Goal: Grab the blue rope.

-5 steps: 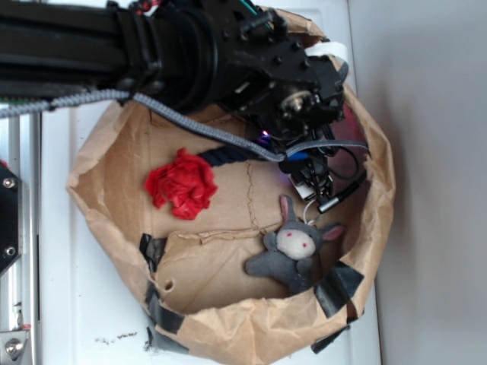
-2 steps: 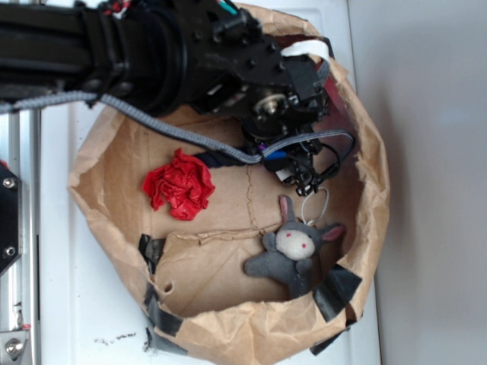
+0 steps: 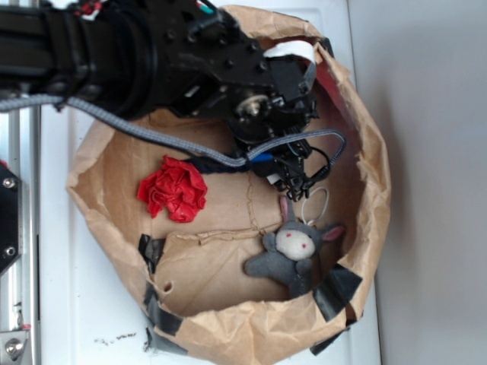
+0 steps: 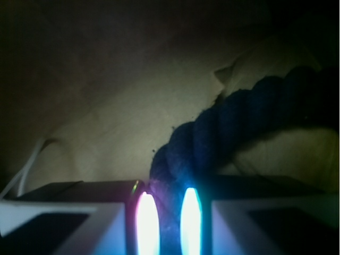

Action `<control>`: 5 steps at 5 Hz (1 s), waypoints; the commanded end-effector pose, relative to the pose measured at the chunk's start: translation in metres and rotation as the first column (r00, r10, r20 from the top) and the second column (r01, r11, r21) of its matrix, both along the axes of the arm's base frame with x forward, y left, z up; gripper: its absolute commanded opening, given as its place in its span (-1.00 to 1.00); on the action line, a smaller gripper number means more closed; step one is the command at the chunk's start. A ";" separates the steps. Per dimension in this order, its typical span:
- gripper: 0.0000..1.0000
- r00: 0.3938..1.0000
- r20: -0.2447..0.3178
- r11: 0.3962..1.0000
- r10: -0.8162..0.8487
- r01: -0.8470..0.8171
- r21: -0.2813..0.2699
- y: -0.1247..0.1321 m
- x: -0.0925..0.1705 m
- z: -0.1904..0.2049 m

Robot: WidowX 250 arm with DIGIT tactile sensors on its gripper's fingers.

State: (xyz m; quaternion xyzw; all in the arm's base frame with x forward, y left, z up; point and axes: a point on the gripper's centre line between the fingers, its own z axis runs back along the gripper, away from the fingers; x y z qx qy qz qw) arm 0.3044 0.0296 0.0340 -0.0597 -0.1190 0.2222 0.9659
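Paper tub [image 3: 380, 175]: crumpled brown rim, black tape patches, on a white table [image 3: 68, 304].

Donkey [image 3: 293, 251]: grey plush, near side of the tub floor, apart from the gripper.

Red ball [image 3: 173, 188]: crumpled, left of centre, at the rope's end.

Blue rope [image 3: 209, 163]: dark navy twist, running right from the ball under the arm (mostly hidden there); in the wrist view the blue rope [image 4: 223, 138] passes down between the two lit finger pads.

Gripper [image 3: 293, 171]: jaws closed on the rope.

Grey cable [image 3: 144, 134]: braided, crossing the tub's far side.
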 end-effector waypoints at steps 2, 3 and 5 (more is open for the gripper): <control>-1.00 0.991 0.123 0.995 0.050 -0.039 -0.089 0.047 -0.027 0.072; -1.00 0.995 0.094 0.995 0.013 -0.003 -0.100 0.051 -0.037 0.081; -1.00 0.994 0.097 0.997 -0.041 0.048 -0.067 0.052 -0.044 0.089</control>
